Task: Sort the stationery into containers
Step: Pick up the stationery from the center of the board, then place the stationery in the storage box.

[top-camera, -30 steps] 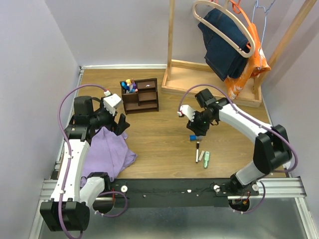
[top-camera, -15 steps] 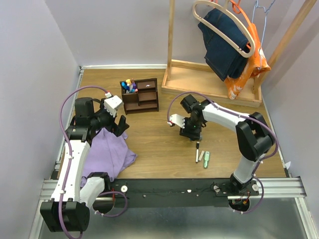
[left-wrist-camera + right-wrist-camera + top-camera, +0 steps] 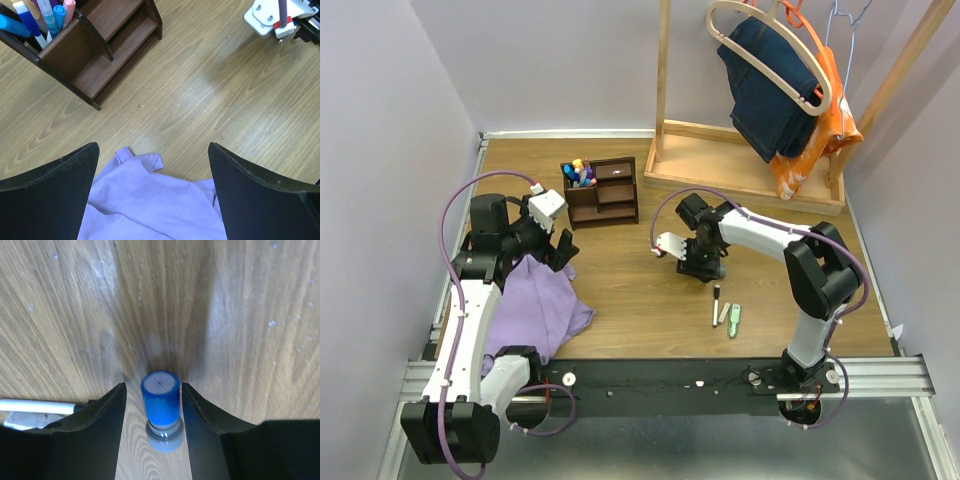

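Note:
A stubby blue-grey cylinder (image 3: 160, 405) lies on its side on the wood table between the fingers of my right gripper (image 3: 153, 390), with a gap on each side; the gripper is open. In the top view the right gripper (image 3: 702, 265) hides most of the cylinder. A black-and-white pen (image 3: 717, 305) and a pale green piece (image 3: 734, 320) lie just in front of it. The dark brown organiser (image 3: 603, 192) stands at the back left, with several pens (image 3: 579, 172) upright in its left compartment. My left gripper (image 3: 560, 255) is open and empty above a purple cloth, with the organiser (image 3: 95, 55) ahead of it.
A purple cloth (image 3: 535, 310) lies by the left arm, also in the left wrist view (image 3: 150, 200). A light wooden clothes-rack base (image 3: 740, 165) with hanging clothes (image 3: 770, 80) stands at the back right. A white pen end (image 3: 37, 406) lies left of the right fingers.
My right gripper has swung left and come down around the blue-grey cylinder, which showed on the table before. The left arm has not moved.

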You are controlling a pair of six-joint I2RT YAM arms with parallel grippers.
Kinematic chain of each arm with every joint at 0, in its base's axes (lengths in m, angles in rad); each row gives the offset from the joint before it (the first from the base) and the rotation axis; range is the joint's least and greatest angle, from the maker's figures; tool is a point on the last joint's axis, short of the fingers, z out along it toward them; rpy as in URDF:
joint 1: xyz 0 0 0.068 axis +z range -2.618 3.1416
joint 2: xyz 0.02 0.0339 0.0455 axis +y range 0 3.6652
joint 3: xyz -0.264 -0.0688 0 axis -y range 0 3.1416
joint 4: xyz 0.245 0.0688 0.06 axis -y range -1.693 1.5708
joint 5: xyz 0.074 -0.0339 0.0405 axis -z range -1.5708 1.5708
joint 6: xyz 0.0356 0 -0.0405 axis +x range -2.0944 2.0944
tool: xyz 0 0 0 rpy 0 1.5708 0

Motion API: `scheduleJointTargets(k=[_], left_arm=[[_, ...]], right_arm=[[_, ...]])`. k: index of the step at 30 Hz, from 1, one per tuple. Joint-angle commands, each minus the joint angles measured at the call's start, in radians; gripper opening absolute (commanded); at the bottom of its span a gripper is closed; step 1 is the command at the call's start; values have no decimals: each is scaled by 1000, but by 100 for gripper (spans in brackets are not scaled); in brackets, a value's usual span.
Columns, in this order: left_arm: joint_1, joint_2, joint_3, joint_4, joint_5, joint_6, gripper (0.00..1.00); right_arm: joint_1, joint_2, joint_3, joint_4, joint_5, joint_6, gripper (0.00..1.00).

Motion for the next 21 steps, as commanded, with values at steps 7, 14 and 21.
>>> scheduleJointTargets(k=[7,14,21], left_arm=[[-3,-13,-3,-12,-26,1,99],[-1,-11,14,-26,-44,15,99],[-3,-13,17,-15,-56,-11,99]], right_arm=[[21,41,100,-1,6,62,23],[19,34,387,-73,-53,148,15],[10,25,491,170,-268,381,6]])
